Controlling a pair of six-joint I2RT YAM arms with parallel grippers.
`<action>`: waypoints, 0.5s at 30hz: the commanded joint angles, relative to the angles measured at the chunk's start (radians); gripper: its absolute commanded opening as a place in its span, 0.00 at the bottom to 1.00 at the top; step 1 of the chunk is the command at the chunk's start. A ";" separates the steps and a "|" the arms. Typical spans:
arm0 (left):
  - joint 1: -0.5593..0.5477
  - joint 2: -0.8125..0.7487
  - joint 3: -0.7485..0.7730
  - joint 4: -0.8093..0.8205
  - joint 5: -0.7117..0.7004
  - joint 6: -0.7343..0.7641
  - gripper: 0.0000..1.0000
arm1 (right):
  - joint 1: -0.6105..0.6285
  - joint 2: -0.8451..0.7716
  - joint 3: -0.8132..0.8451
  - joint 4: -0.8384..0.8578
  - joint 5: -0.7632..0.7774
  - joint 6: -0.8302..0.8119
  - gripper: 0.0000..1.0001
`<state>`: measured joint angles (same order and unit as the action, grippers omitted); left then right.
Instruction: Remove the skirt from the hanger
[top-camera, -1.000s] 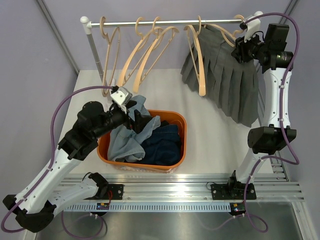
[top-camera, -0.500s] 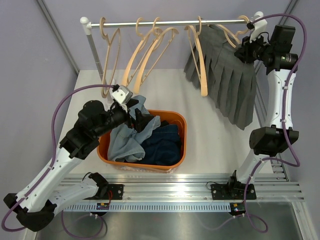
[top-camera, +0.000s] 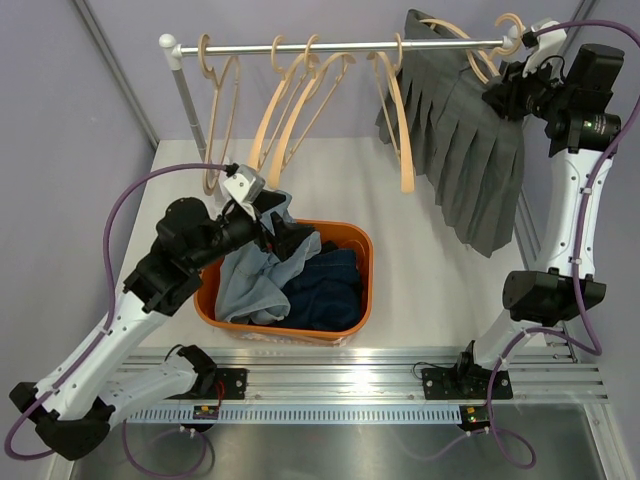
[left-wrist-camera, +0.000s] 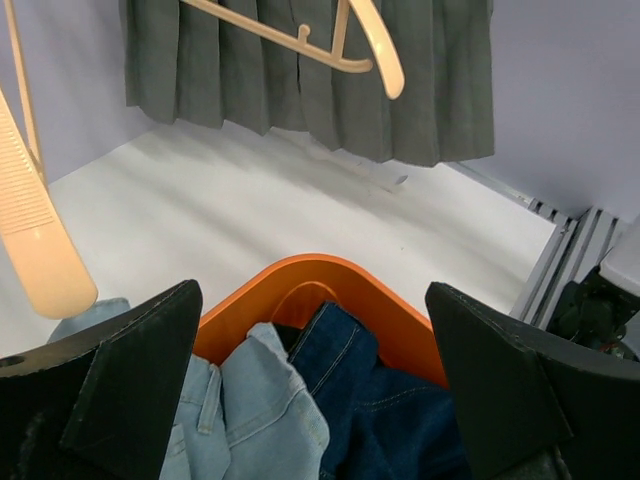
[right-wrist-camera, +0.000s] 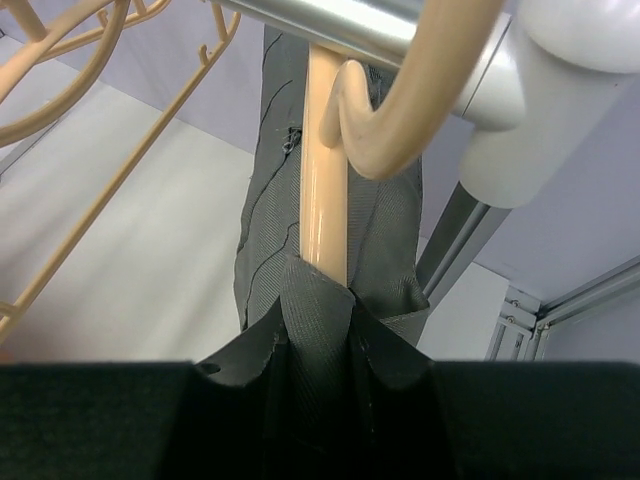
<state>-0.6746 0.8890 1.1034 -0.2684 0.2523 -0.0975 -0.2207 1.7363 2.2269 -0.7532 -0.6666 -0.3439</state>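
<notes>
The grey pleated skirt (top-camera: 465, 130) hangs from a tan wooden hanger (top-camera: 470, 42) at the right end of the rail, its left corner raised above the bar. My right gripper (top-camera: 505, 95) is shut on the skirt's waistband. In the right wrist view the fabric (right-wrist-camera: 270, 230) bunches between the gripper (right-wrist-camera: 315, 370) jaws, just under the hanger arm (right-wrist-camera: 325, 170), whose hook sits by the rail's end. My left gripper (top-camera: 275, 225) stands open over the basket, far from the skirt (left-wrist-camera: 300, 90), with nothing between the jaws of that gripper (left-wrist-camera: 315, 400).
An orange basket (top-camera: 345, 232) of denim clothes sits at the table's middle; its rim (left-wrist-camera: 330, 268) lies below my left gripper. Several bare wooden hangers (top-camera: 290, 110) hang on the metal rail (top-camera: 330, 45). White rail posts stand at both ends.
My right gripper closed on the skirt's waistband and rose up and to the right. The skirt and hanger lifted and tilted with it. The left arm barely moved.
</notes>
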 joint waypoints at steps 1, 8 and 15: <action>0.003 0.011 0.024 0.121 0.047 -0.068 0.99 | 0.003 -0.047 0.065 0.034 -0.042 -0.020 0.00; 0.001 0.074 0.050 0.233 0.073 -0.209 0.99 | -0.008 -0.150 -0.088 -0.093 -0.041 -0.151 0.00; -0.025 0.178 0.137 0.242 0.082 -0.239 0.99 | -0.029 -0.337 -0.294 -0.192 -0.018 -0.295 0.00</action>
<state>-0.6804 1.0405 1.1633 -0.1059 0.3065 -0.3058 -0.2371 1.5108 1.9705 -0.9440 -0.6724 -0.5404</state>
